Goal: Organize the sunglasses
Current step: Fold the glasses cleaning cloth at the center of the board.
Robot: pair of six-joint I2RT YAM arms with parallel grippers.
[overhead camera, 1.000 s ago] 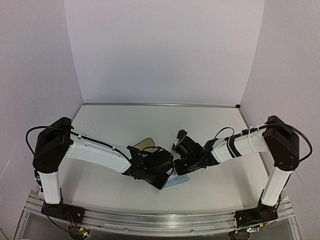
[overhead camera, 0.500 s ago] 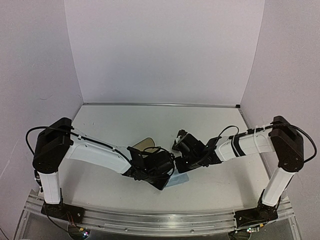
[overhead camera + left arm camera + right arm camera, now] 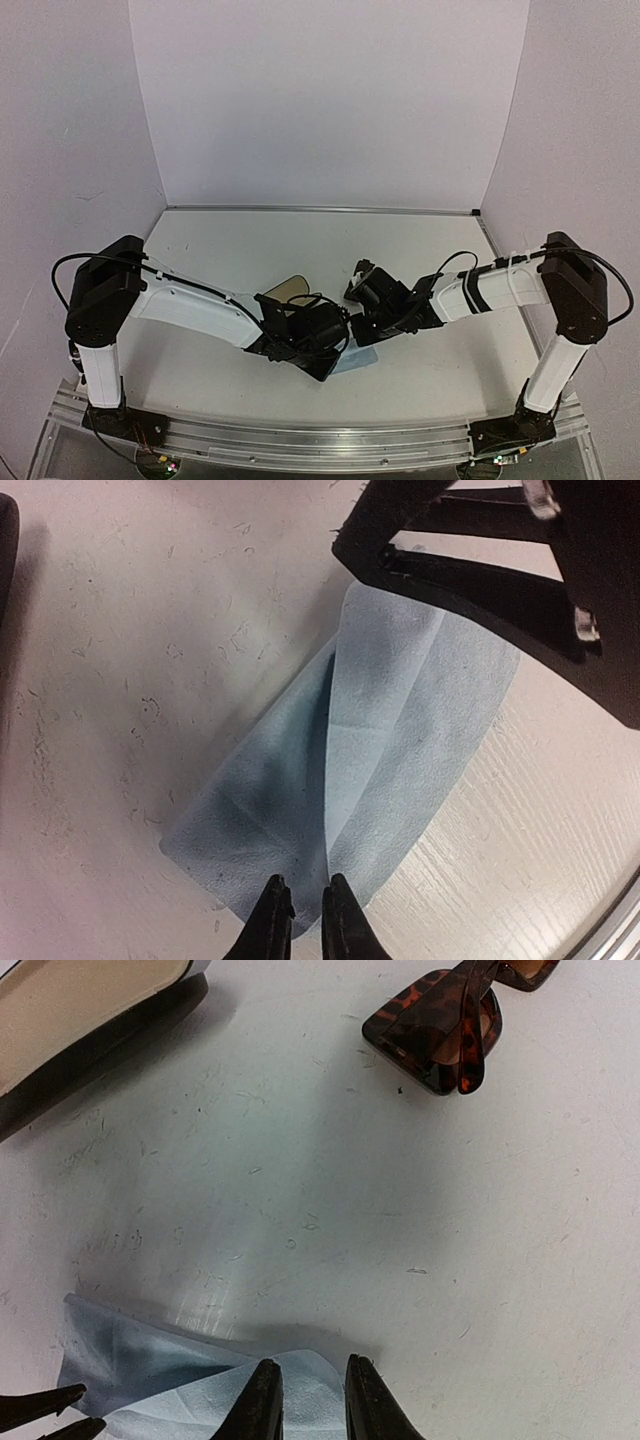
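Note:
The tortoiseshell sunglasses [image 3: 440, 1030] lie folded on the table beyond my right gripper; in the top view they are the small dark shape [image 3: 361, 270] behind it. The light blue cloth [image 3: 380, 740] lies partly folded between both grippers and also shows in the top view [image 3: 352, 362] and the right wrist view [image 3: 150, 1380]. My left gripper [image 3: 305, 915] is slightly open at the cloth's near edge, where a fold ridge runs up into it. My right gripper [image 3: 312, 1395] is partly open over the opposite corner. The black case with tan lining [image 3: 80, 1020] lies open nearby.
The case [image 3: 290, 287] sits just behind the left wrist. Both arms meet at the table's front middle, fingertips a cloth's width apart. The right gripper's black fingers [image 3: 480, 590] cross the left wrist view. A metal rail [image 3: 320, 440] lines the near edge.
The right arm has shifted slightly since a second ago. The left arm and the cloth have barely moved.

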